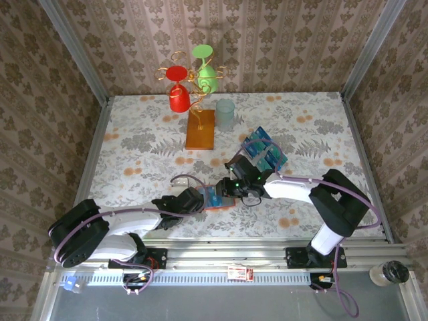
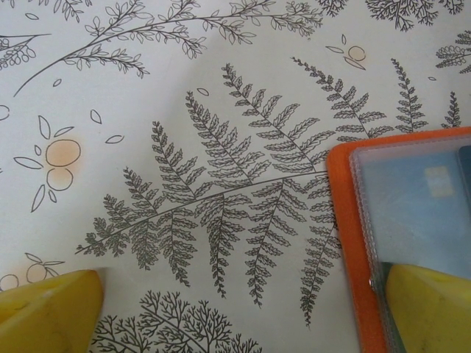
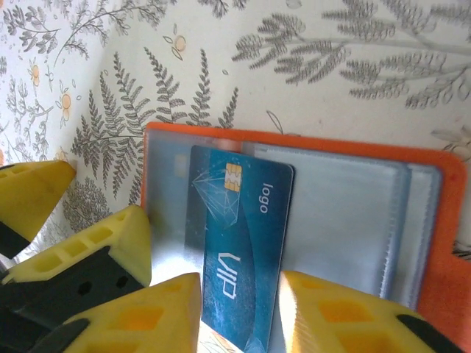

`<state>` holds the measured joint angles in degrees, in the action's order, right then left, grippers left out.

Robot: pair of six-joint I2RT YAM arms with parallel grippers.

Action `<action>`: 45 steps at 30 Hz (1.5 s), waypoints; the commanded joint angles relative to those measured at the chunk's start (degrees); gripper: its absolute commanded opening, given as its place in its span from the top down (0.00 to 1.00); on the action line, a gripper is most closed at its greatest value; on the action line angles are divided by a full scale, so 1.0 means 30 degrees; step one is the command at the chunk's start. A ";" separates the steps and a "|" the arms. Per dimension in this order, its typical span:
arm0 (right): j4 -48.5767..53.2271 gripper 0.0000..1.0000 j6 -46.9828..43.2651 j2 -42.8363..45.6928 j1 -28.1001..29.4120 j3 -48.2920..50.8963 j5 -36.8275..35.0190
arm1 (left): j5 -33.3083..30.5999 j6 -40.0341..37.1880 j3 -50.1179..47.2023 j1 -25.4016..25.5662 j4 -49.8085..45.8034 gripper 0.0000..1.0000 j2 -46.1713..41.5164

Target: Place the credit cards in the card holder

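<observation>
The orange card holder (image 3: pixel 449 220) lies open on the table, its clear sleeves facing up. A blue credit card (image 3: pixel 239 243) marked VIP lies on its sleeves. My right gripper (image 3: pixel 239 298) stands over the card's near end, its jaws slightly apart, with a slim gap beside the card. My left gripper (image 2: pixel 243 316) is wide open; one finger (image 2: pixel 430 309) rests on the holder's (image 2: pixel 349 220) sleeve and the other sits on the tablecloth. A blue card (image 2: pixel 434 198) shows inside that sleeve. In the top view both grippers (image 1: pixel 204 199) (image 1: pixel 231 189) meet at the holder (image 1: pixel 219 208). Several more credit cards (image 1: pixel 265 152) are piled behind.
A gold wire stand with a red and a green cup rises from an orange-brown base (image 1: pixel 200 130) at the back. A pale teal cup (image 1: pixel 225 114) stands beside it. Patterned walls enclose the floral tablecloth on three sides.
</observation>
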<state>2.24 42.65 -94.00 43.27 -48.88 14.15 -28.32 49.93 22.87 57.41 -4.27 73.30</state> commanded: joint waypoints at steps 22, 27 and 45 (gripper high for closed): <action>0.1553 0.92 -0.1167 -0.3801 0.0985 -0.3038 0.0585 | -0.0372 0.0052 0.0058 0.0058 -0.0378 0.00 0.0002; 0.1504 0.92 -0.0969 -0.3926 0.1100 -0.3290 0.0658 | -0.0434 -0.0033 0.0139 -0.0366 -0.0956 0.00 -0.1263; 0.2300 0.90 -0.1327 -0.2295 0.1127 -0.3249 0.0062 | 0.0354 0.0260 -0.0736 -0.1648 -0.1813 0.00 -0.2091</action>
<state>7.22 39.22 -103.33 46.17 -58.15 15.33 -27.62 49.95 21.37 52.77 -8.51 66.08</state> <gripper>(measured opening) 0.099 0.999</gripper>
